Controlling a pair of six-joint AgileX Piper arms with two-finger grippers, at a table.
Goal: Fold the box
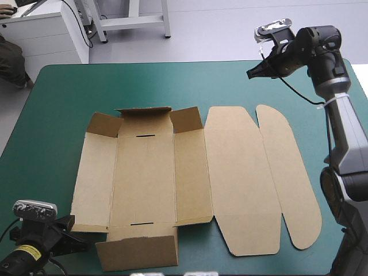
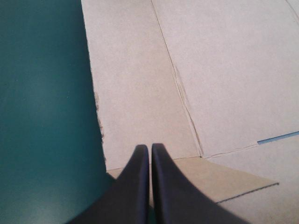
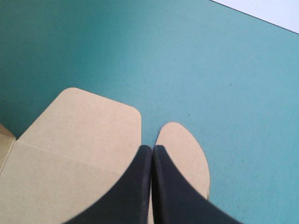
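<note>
The brown box (image 1: 190,178) lies as a cut sheet on the teal-green cover, its left part with walls slightly raised, the lid (image 1: 244,178) and rounded flap (image 1: 290,178) flat to the right. My left gripper (image 1: 79,237) sits low at the sheet's near left corner, shut with nothing held; in the left wrist view its fingertips (image 2: 150,148) meet over the side panel (image 2: 140,93). My right gripper (image 1: 252,73) hangs shut above the table's far right. Its tips (image 3: 153,149) meet over the gap between the lid's far end (image 3: 84,135) and the rounded flap (image 3: 184,149).
A white desk (image 1: 40,31) stands beyond the table's far left corner, with a person's hand and sleeve (image 1: 8,52) beside it. A metal frame's legs (image 1: 132,23) stand past the far edge. Bare teal-green cover (image 1: 172,83) lies between the box and the far edge.
</note>
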